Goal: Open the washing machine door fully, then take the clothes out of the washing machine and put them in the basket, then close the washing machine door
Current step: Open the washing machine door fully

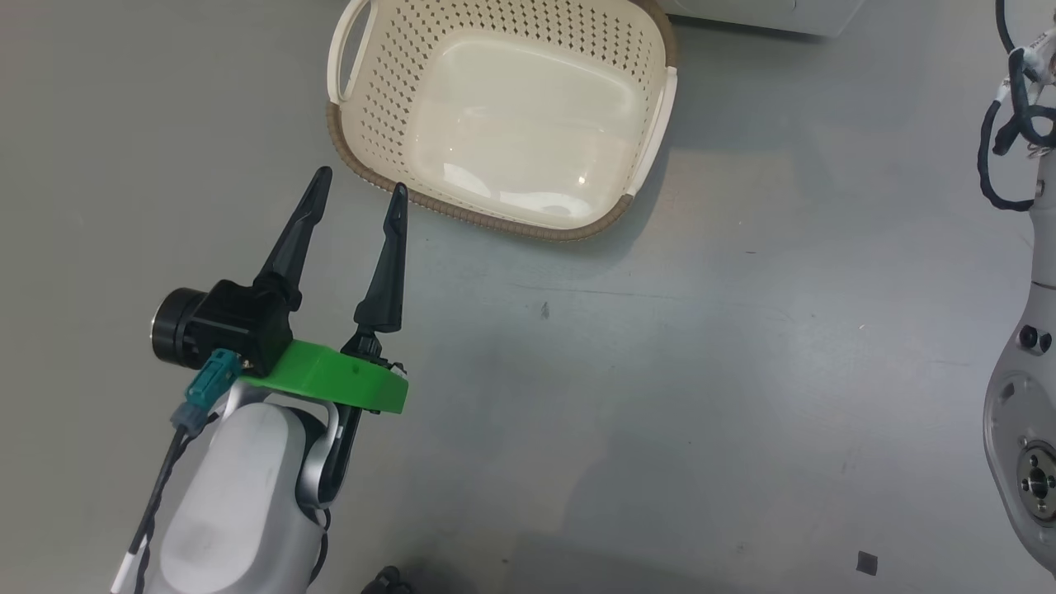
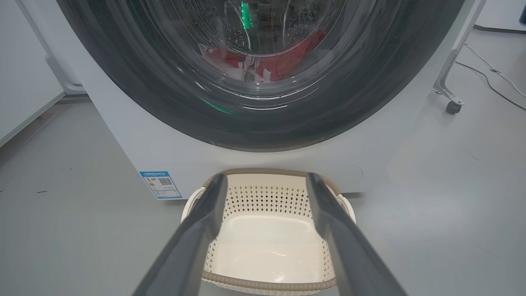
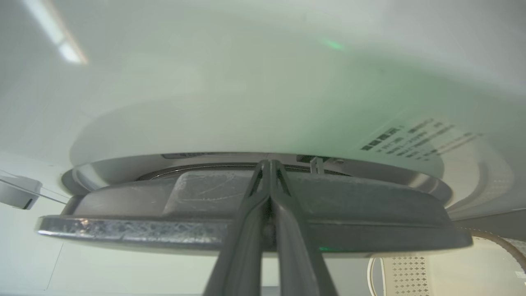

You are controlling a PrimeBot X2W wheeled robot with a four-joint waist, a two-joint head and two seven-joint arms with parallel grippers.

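The right gripper (image 3: 270, 164), fingers pinched together on nothing, has its tips at the seam behind the rim of the washing machine door (image 3: 164, 230) and could skid off that glossy edge (little purchase), leaving it unopened. The clothes (image 2: 296, 57) lie in the drum (image 2: 304, 20) at 12 o'clock in the left wrist view. The basket (image 2: 267, 193) at 6 o'clock is empty, and the left gripper (image 2: 266, 176) is spread wide, holding nothing.

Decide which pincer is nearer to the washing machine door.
Right. The right pincer, shut, has its tips at the edge of the washing machine door; the left pincer, open, hangs beside the basket, short of the door.
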